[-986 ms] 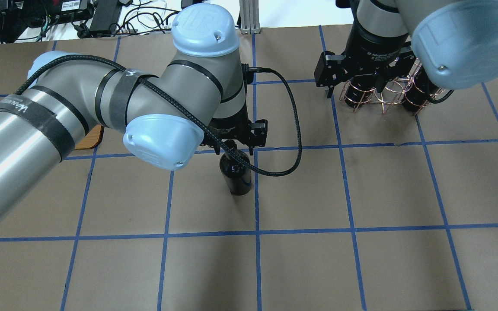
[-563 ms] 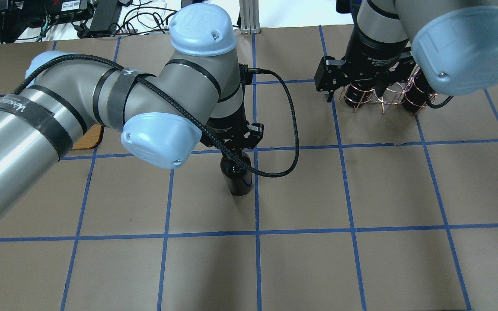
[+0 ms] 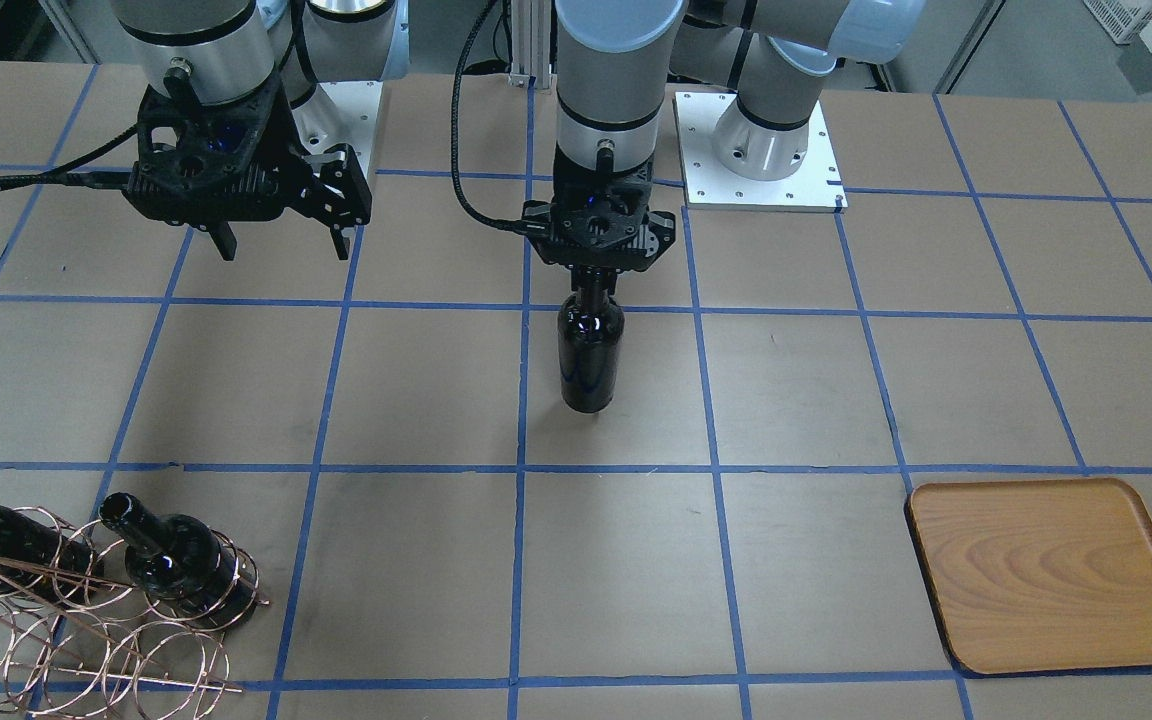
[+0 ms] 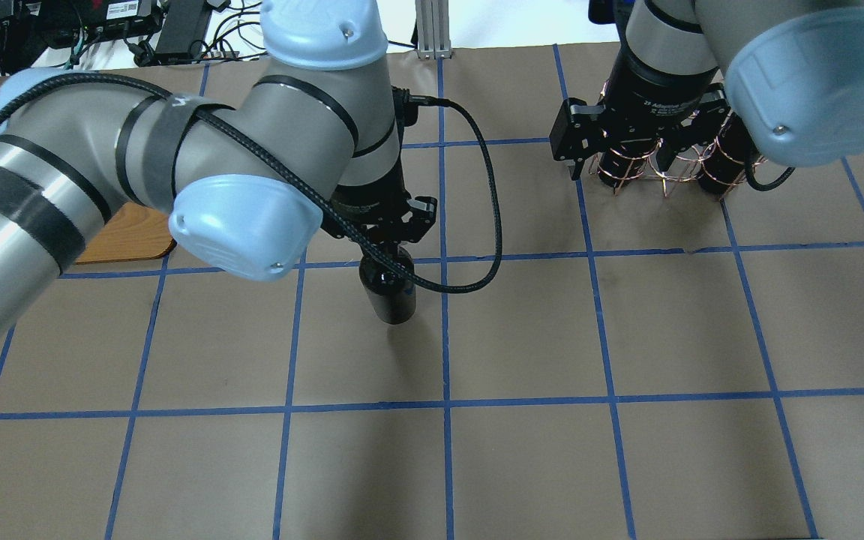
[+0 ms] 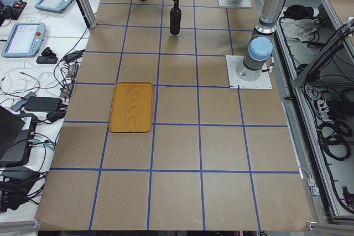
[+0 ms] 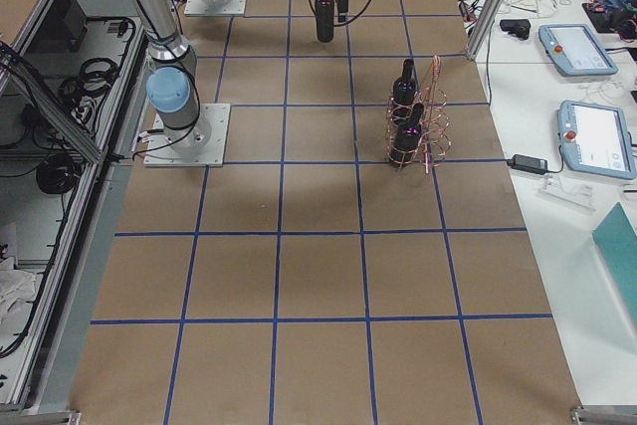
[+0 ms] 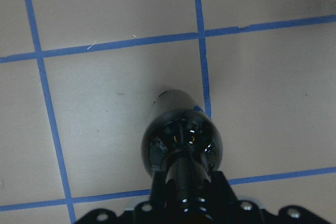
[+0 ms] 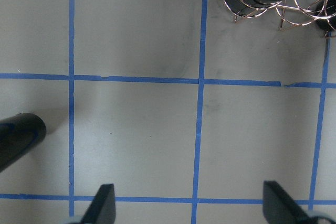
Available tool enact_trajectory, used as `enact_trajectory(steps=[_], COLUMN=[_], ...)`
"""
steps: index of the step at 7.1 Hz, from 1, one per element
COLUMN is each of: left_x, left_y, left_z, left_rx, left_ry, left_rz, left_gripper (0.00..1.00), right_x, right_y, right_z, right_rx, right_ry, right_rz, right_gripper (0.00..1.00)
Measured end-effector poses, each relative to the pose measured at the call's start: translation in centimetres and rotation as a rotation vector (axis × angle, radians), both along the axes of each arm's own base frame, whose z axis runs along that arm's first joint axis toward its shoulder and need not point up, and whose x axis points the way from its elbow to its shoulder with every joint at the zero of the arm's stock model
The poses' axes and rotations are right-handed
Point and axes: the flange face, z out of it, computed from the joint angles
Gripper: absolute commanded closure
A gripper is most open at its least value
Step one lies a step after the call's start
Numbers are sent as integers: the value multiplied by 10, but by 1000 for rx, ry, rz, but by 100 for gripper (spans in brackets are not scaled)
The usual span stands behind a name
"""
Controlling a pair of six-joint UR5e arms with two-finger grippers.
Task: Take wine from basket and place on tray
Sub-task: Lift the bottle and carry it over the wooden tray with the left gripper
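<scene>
My left gripper (image 3: pixel 596 278) is shut on the neck of a dark wine bottle (image 3: pixel 591 350) and holds it upright over the table's middle. The bottle also shows in the overhead view (image 4: pixel 389 296) and in the left wrist view (image 7: pixel 181 140). I cannot tell whether its base touches the table. The copper wire basket (image 3: pixel 86 620) holds two more bottles (image 3: pixel 176 560). My right gripper (image 3: pixel 281 245) is open and empty, raised on the robot's side of the basket (image 4: pixel 664 172). The wooden tray (image 3: pixel 1046 570) lies empty at the far left of the overhead view (image 4: pixel 124 236).
The table is brown paper with a blue tape grid. A black cable (image 4: pixel 492 225) loops from the left wrist beside the held bottle. The arms' base plates (image 3: pixel 761 150) sit at the robot's edge. Tablets and cables lie off the table edge (image 5: pixel 33 37).
My left arm has moved toward the tray side and its gripper has closed on the bottle. My right gripper has shifted slightly back, still open over the basket area.
</scene>
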Motion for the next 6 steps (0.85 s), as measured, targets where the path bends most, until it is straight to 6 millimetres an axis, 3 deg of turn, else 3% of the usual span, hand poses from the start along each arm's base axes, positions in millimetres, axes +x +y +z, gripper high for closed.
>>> enact_trajectory(steps=[2,6], left_x=[68,254], left_y=[-35,-93], left_z=[30,68], left_rx=[-17,3], left_ry=[-8,-15], left_rz=[7,18], left_gripper=[100,100], right_x=[-1,1], right_y=[6,6], right_z=[4,3], right_rx=[10,11], right_ry=[-2,-5], right_rz=[0,-9], right_gripper=[0,0])
